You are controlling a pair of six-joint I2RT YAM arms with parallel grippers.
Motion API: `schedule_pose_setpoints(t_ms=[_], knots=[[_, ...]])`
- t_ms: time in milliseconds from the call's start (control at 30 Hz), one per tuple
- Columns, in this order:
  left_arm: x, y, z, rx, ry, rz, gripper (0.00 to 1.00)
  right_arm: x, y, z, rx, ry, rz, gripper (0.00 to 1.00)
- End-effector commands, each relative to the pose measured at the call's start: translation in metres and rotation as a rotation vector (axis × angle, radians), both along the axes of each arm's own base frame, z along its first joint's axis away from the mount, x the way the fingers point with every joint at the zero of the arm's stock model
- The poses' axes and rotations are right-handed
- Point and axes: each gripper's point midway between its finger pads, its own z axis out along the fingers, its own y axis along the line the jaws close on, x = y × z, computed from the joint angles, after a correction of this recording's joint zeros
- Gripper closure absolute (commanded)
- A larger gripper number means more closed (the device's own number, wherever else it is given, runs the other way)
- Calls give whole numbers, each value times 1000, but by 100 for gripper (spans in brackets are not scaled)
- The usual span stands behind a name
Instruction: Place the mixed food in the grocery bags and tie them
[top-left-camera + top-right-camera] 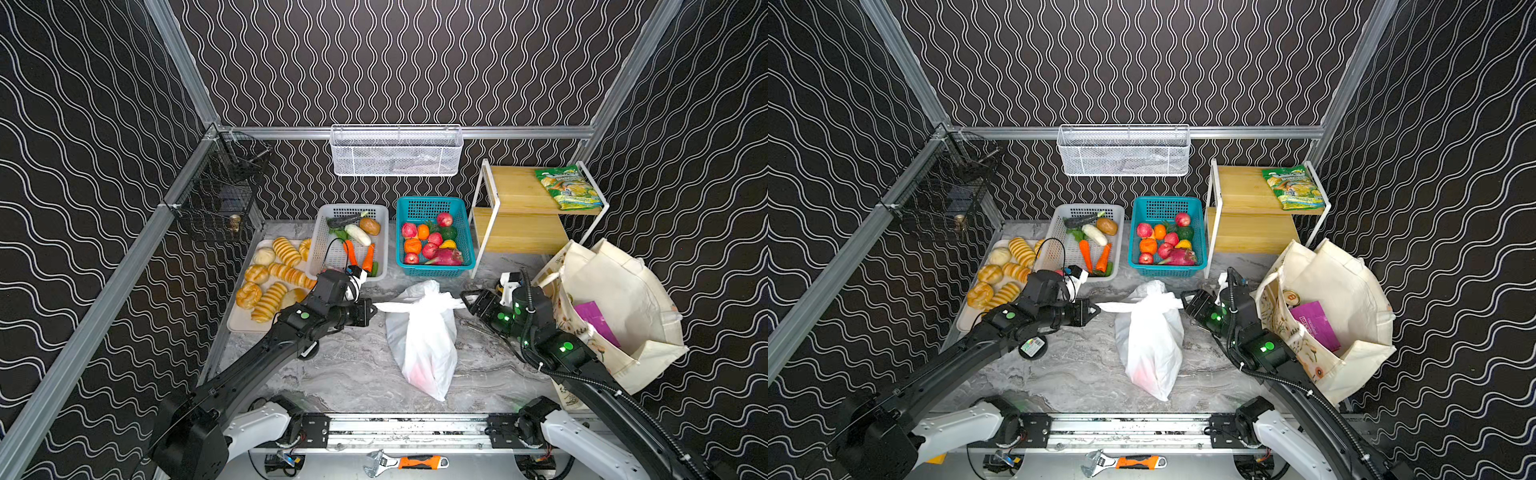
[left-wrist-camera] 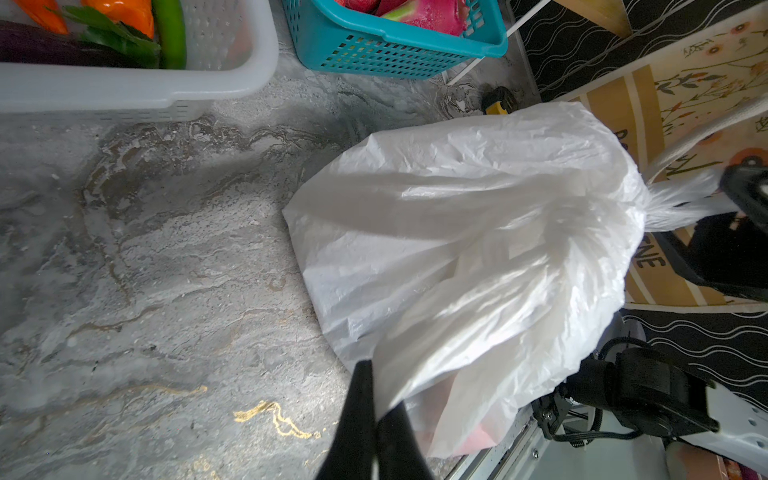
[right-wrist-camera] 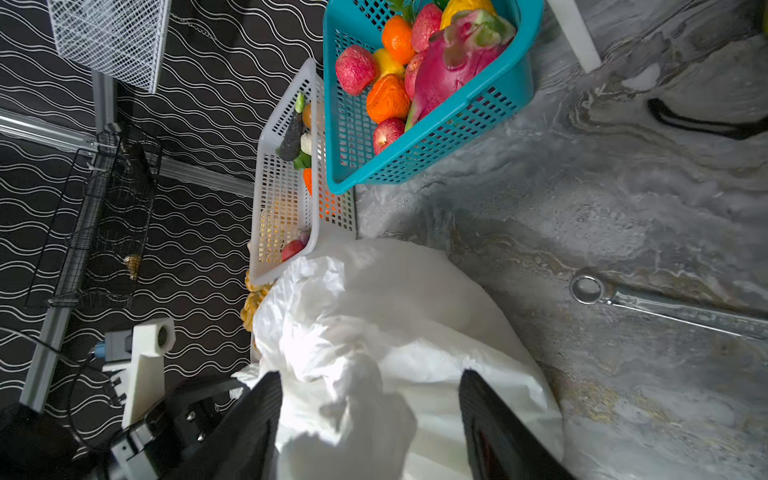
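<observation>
Left fingers [image 2: 357, 415] clenched on one handle of the white plastic bag [image 1: 419, 345], handle taut. Right fingers [image 3: 257, 424] spread wide, film between them, gripping nothing. Bag lies mid-worktop [image 1: 332, 374], cream tote [image 1: 623, 291] at right. Risk: knot looks loose, and a one-sided pull could undo it or drag the bag. Finger gap is clear only in the right wrist view; purple packet [image 1: 596, 322] in the tote shows only in top views.

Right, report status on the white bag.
Left end effector shut on white bag handle. Right end effector open around the other handle. Tote close beside it.
</observation>
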Motion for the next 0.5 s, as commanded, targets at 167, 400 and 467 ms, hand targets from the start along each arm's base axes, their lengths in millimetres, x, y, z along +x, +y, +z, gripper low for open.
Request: schedule_pose_setpoints(t_ms=[167, 400, 467], knots=[[2, 0, 8, 8, -33, -12, 100, 20, 7, 10, -12, -46, -4, 98], [15, 65, 88, 57, -370, 290, 100, 22, -30, 81, -165, -300, -117, 100], [15, 85, 99, 128, -422, 356, 100, 22, -32, 102, -183, -366, -116, 100]])
